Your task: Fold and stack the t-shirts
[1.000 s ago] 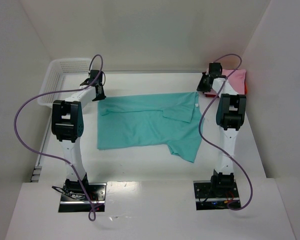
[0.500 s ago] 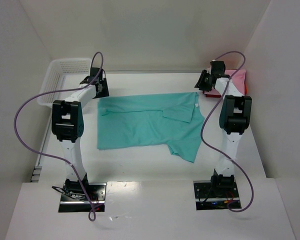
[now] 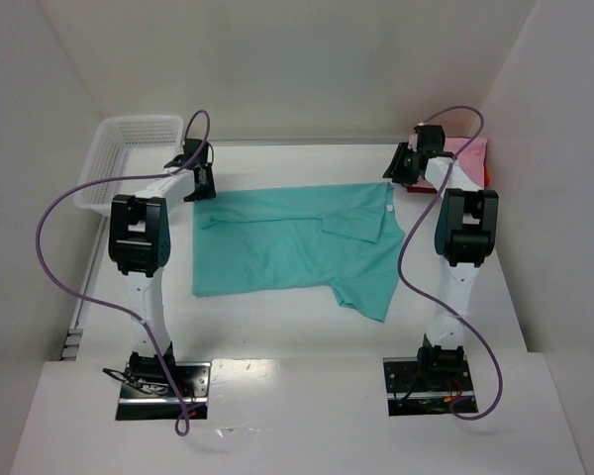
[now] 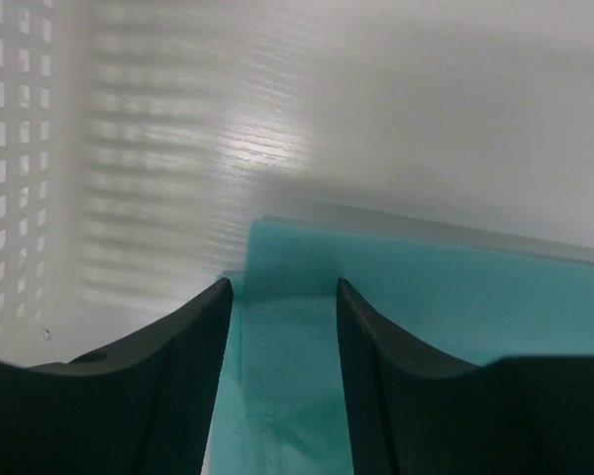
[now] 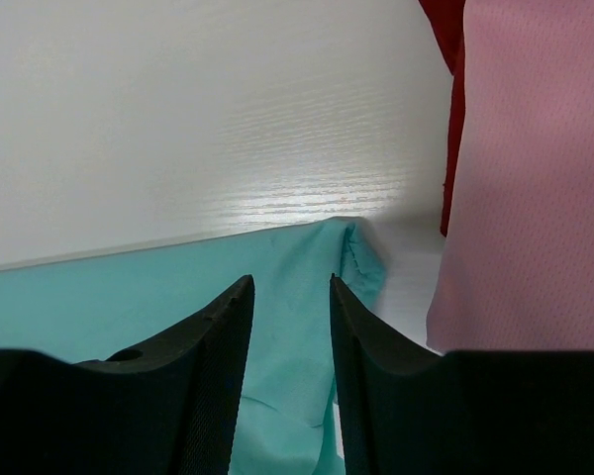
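Top view: teal-green short-sleeved collared cloth t-shirt lies with its far side folded over toward the front mid-frame on white table, one sleeve pointing to lower right. A folded pink cloth t-shirt overlaps a folded red cloth t-shirt at upper right, and a white plastic mesh basket sits at upper left. My L claw sits at the teal shirt's upper-left corner and my R claw at its upper-right corner beside the pink/red pair; both have fingers spread w/ nothing pinched, and each wrist cam shows teal cloth in the gap.
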